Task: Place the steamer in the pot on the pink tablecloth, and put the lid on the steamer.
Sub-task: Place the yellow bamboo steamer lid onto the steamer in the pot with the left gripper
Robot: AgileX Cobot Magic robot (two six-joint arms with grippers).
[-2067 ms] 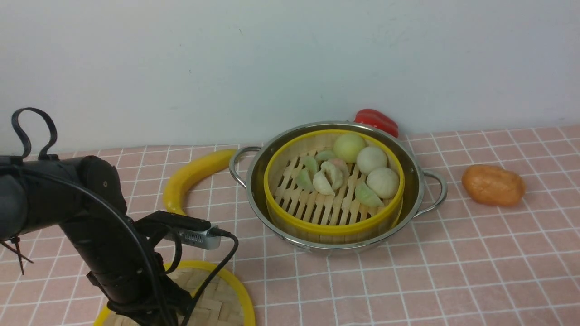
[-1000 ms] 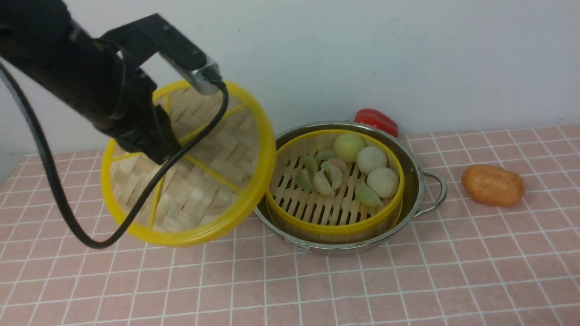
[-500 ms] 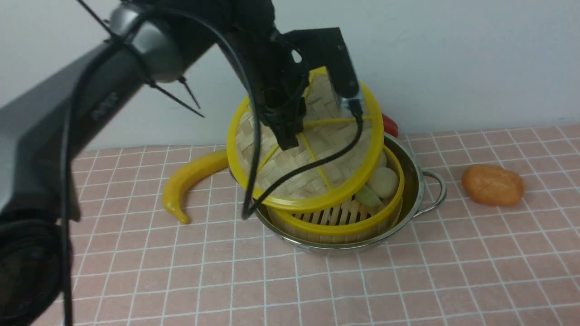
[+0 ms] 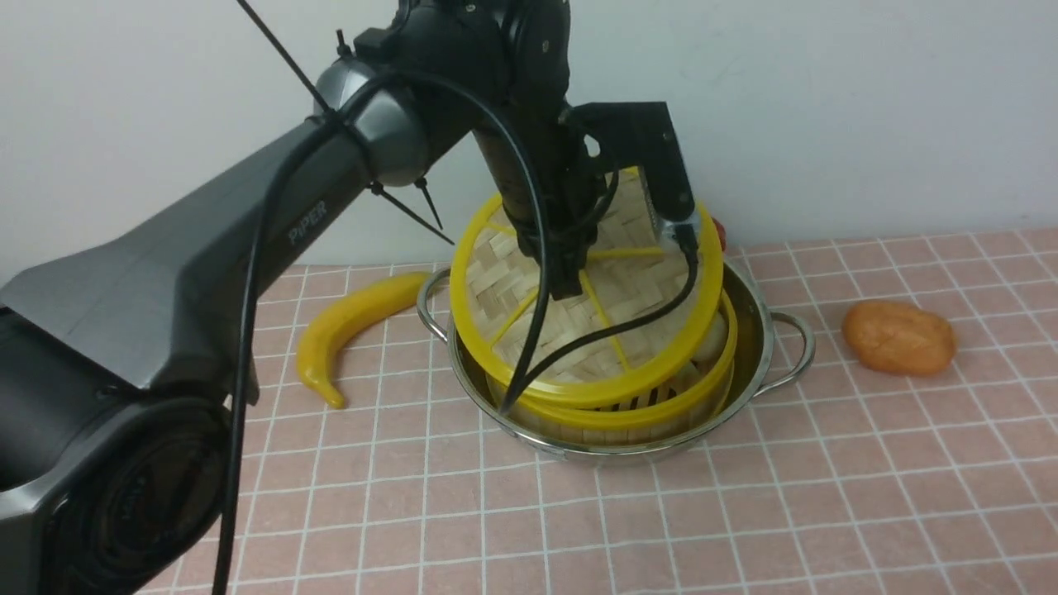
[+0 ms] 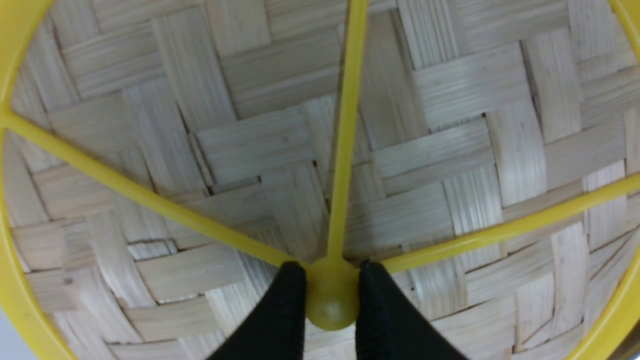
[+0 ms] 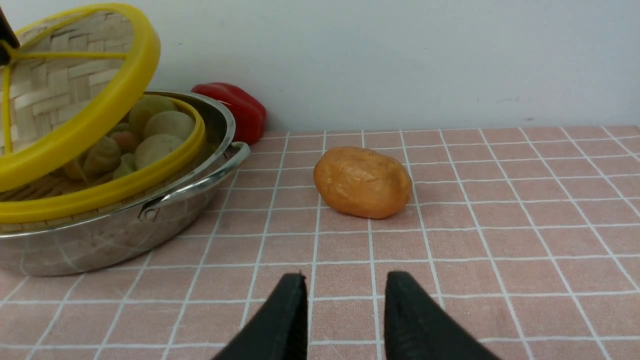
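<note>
Glossy metal pot [image 4: 754,330], matt woven-wood lid [image 5: 450,125], perhaps plastic rim [image 5: 12,300]

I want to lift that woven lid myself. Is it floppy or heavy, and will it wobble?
Probably stiff: the lid looks flat and unbent though the left gripper pinches only its small centre knob. Likely light, since that tiny pinch carries it tilted above the steamer. It might wobble or slip, because the knob looks smooth and round.
</note>
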